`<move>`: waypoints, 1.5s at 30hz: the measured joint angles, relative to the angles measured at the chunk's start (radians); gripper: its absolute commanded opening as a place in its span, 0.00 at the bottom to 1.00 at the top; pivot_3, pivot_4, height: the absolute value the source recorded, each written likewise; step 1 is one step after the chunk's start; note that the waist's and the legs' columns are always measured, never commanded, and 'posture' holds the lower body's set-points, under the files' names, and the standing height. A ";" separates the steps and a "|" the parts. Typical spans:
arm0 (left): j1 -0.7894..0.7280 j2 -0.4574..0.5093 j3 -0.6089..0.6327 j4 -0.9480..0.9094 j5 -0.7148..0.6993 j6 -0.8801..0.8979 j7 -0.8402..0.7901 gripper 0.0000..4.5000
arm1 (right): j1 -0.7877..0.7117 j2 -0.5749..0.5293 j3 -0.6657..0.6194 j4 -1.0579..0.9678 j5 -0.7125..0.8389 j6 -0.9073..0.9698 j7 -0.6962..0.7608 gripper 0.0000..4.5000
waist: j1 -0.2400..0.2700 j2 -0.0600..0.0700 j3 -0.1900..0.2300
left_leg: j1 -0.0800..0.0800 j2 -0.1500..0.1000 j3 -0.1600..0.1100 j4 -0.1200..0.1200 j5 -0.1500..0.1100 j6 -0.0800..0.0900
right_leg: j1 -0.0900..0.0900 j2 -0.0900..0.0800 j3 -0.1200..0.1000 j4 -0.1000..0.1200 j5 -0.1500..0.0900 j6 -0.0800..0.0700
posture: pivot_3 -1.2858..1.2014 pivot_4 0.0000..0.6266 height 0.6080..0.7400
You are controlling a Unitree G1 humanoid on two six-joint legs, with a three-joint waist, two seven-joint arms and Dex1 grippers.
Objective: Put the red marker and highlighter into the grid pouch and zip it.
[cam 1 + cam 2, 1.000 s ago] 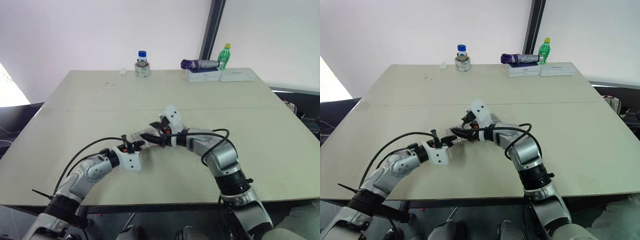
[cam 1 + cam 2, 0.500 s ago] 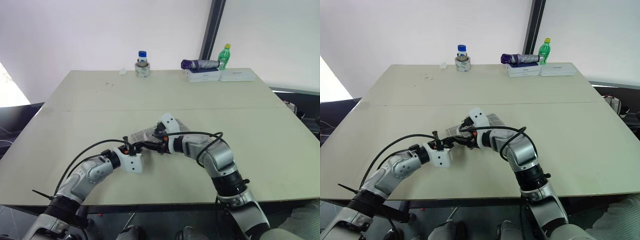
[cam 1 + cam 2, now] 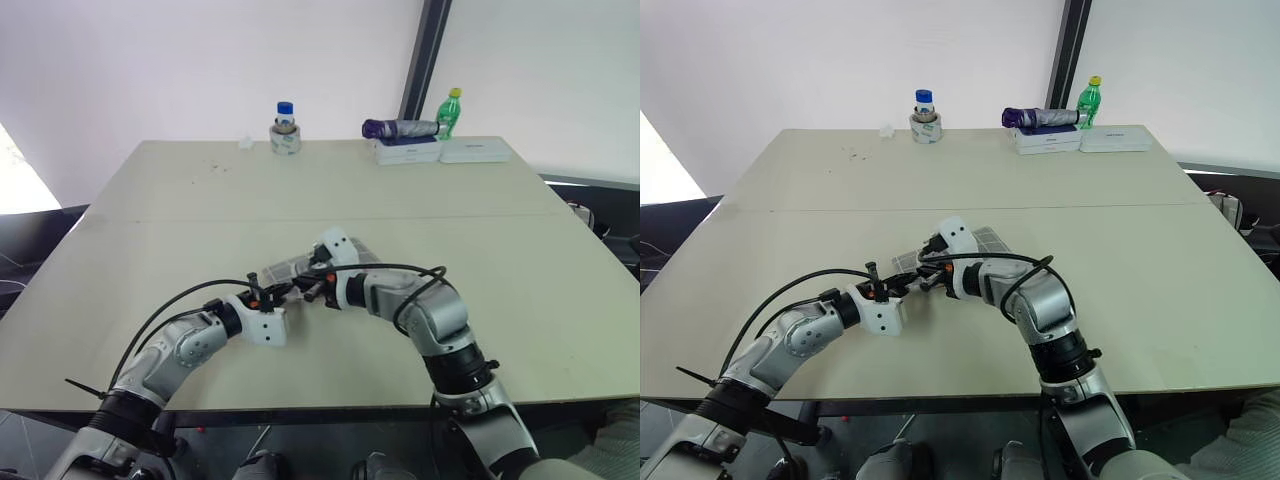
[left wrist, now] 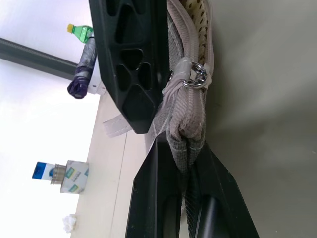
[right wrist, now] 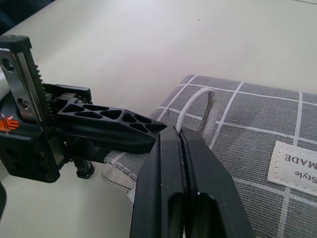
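Grey fabric with thin white grid lines sits right under my two grippers: the grid pouch (image 5: 247,134) is held up off the table (image 3: 150,220) at one end, just beyond my right gripper (image 5: 179,136) and reaching away from my left one. My left gripper (image 4: 181,148) is clamped tight on the pouch's end, the cloth bunched between its black fingers, with the metal ring of the zipper (image 4: 195,78) just past the fingertips. My right gripper comes in from the opposite side, nose to nose with the left, and its fingers are pressed together on a thin white loop (image 5: 190,101) at the pouch's edge, close beside the left gripper's finger. White label (image 5: 294,166) on the pouch sits off to the side of my right gripper. Well apart from both grippers, along the table's far edge, stand a blue-capped jar (image 3: 285,128), a green bottle (image 3: 449,110) and a purple item lying on flat white boxes (image 3: 405,150).
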 measured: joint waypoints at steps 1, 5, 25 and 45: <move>0.000 0.000 0.000 0.000 0.000 0.000 0.000 0.00 | 0.000 0.001 -0.001 0.000 0.003 0.000 -0.001 0.01 | 0.000 0.000 0.000 | 0.000 0.000 0.000 0.000 0.000 0.000 | 0.000 0.000 0.000 0.000 0.000 0.000 | 0.52 0.24 1.00; 0.013 -0.001 0.007 -0.005 -0.022 0.011 0.003 0.00 | 0.027 0.020 -0.076 -0.007 0.054 -0.013 -0.008 0.01 | -0.001 0.000 0.000 | 0.000 0.000 0.000 0.000 0.000 0.000 | 0.000 0.000 0.000 0.000 0.000 0.000 | 0.52 0.24 1.00; 0.036 -0.045 0.084 0.002 -0.245 0.107 -0.020 0.00 | 0.319 -0.149 -0.213 -0.219 0.328 -0.139 0.190 0.01 | -0.003 0.000 0.000 | 0.000 0.000 -0.001 -0.002 0.000 0.000 | 0.000 0.000 0.000 -0.002 0.000 0.000 | 0.52 0.24 1.00; 0.026 -0.036 0.078 0.004 -0.233 0.090 -0.029 0.00 | 0.346 -0.189 -0.052 -0.142 0.181 -0.331 0.205 0.65 | -0.001 -0.001 0.000 | 0.000 0.000 -0.001 -0.002 0.000 0.000 | 0.000 0.000 0.000 -0.002 0.000 0.000 | 0.52 0.24 1.00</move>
